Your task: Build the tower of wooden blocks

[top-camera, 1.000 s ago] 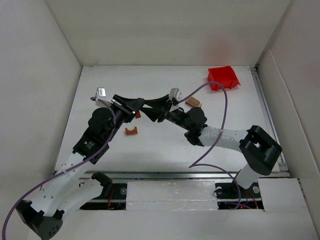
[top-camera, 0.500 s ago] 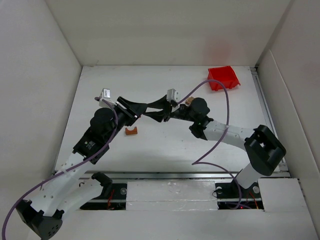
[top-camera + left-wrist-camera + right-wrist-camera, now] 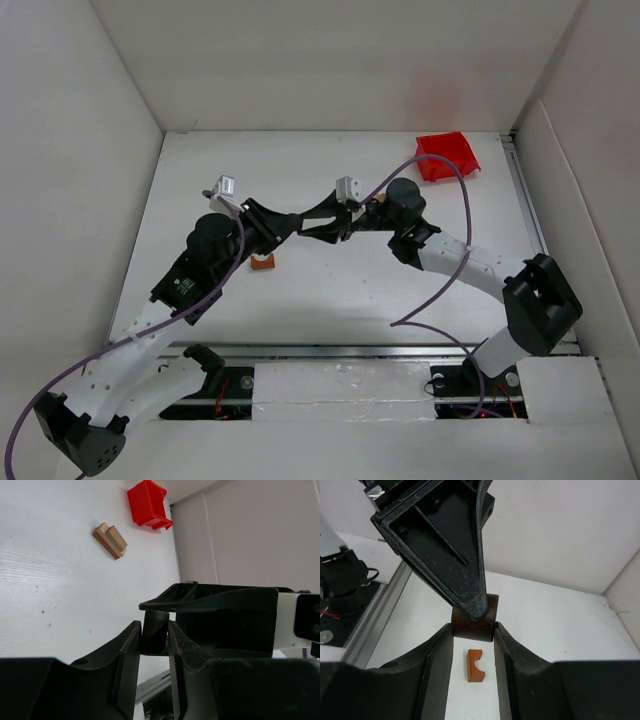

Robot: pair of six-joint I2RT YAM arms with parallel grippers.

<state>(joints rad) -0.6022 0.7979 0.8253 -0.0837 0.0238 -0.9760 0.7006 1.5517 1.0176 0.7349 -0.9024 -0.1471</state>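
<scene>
"wood block tower: is it standing, seen from above?"
"no, its pieces lie apart. the left gripper [image 3: 290, 225] and right gripper [image 3: 306, 229] meet tip to tip over the middle of the table [image 3: 330, 290]. an arched block [image 3: 263, 262] lies just beside them, and a red bin [image 3: 447, 157] sits at the far right corner."
"left wrist?"
"its fingers [image 3: 129, 650] pinch a brown block [image 3: 154, 631], with the other gripper's finger across the top. a tan and brown pair [image 3: 110, 540] lies flat, nearer the bin."
"right wrist?"
"its fingers [image 3: 437, 655] press that block's two sides, above the arched block."
</scene>
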